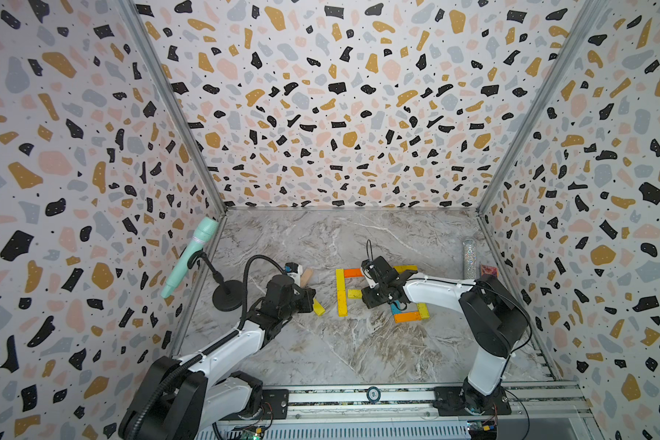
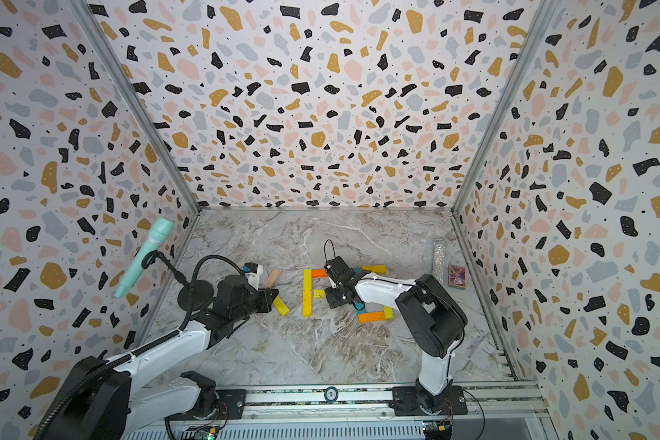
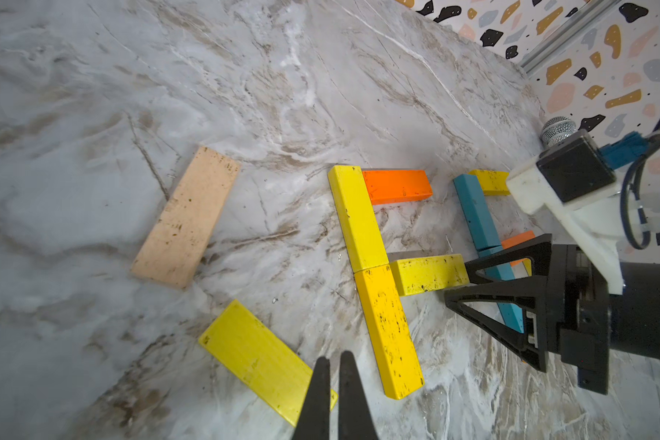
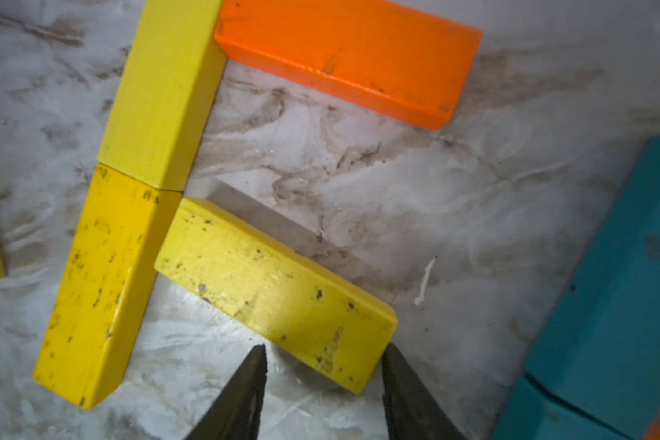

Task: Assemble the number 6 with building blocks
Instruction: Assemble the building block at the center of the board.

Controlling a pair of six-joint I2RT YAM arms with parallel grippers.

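Marble tabletop [image 1: 340, 343], terrazzo walls [image 1: 340, 114] — left fingers [image 3: 319, 400] closed, right fingers [image 4: 244, 400] parted.

I am not finding any text, label, brand or number that I can read in any view. The round badge [image 1: 373, 393] on the front rail [image 1: 321, 399] is showing a mark too small for me to make out. The print on the card box [image 2: 457, 276] is looking blurred in both top views.
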